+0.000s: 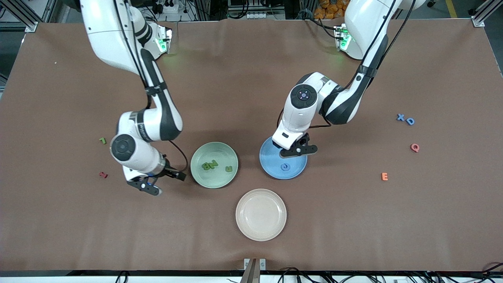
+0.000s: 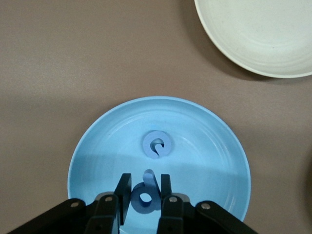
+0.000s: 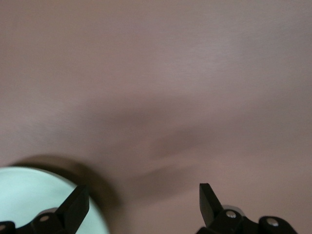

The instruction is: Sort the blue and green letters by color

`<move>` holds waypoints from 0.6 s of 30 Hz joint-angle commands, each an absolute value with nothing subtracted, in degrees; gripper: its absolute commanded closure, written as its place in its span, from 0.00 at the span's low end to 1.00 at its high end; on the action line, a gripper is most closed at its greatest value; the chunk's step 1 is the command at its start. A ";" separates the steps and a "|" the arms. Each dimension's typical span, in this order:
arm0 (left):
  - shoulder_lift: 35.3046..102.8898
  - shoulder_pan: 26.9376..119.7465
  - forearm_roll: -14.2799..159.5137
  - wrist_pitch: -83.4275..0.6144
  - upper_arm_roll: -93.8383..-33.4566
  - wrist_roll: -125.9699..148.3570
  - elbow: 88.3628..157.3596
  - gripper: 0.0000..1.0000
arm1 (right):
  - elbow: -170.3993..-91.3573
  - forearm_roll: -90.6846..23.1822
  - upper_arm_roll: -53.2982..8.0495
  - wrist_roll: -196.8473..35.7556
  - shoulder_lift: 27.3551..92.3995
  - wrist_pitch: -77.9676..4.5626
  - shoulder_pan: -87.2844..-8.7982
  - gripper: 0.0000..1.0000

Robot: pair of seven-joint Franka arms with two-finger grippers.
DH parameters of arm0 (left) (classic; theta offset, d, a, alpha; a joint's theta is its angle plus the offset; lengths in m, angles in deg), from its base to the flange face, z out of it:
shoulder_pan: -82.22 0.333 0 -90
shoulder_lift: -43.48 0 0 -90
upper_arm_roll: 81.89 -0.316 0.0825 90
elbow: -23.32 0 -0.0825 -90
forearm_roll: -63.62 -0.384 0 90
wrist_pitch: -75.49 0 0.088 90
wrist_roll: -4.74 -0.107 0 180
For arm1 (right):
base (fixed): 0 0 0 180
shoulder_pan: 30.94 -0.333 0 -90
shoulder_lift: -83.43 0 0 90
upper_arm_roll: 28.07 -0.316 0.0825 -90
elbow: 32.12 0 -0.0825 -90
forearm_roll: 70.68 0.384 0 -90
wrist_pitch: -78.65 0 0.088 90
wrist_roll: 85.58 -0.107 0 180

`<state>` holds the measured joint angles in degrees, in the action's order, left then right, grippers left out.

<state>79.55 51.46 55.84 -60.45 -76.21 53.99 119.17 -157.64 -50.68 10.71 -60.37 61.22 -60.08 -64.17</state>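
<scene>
I've got the P (image 2: pixel 145 197) pinched between the left gripper's fingers (image 2: pixel 123 195) over the plate (image 2: pixel 97 146) with the G (image 2: pixel 157 144) lying in it just past the fingertips, and the right gripper's fingers (image 3: pixel 74 205) spread over bare table beside the B/N plate (image 1: pixel 200 151).

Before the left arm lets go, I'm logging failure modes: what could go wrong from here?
1. The left end effector, over the blue plate, pinches a blue letter P close to the blue G lying there; dropped, it may land on the G.
2. Blue X and D lie close together; picking one may nudge the other.
</scene>
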 commanded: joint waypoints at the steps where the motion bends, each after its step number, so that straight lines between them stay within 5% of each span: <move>1: 81.18 51.02 55.80 -60.56 -77.05 54.05 116.93 0.75 | -160.35 -51.52 10.95 -51.76 63.30 -60.39 -62.76 0.00; 7: 81.18 51.02 55.63 -60.91 -77.05 54.14 117.02 0.73 | -160.18 -51.44 10.77 -39.28 61.90 -61.26 -57.40 0.00; 10: 81.09 51.02 55.36 -60.91 -77.05 53.96 117.02 0.34 | -160.18 -51.26 10.77 -35.40 61.20 -61.88 -55.82 0.00; 14: 81.01 51.02 54.93 -61.00 -77.05 53.87 117.02 0.20 | -160.18 -51.17 10.69 -32.76 60.75 -63.02 -54.41 0.00; 18: 81.01 51.10 54.49 -60.91 -77.05 53.87 117.02 0.19 | -160.18 -50.91 10.42 -32.58 59.79 -63.46 -54.23 0.00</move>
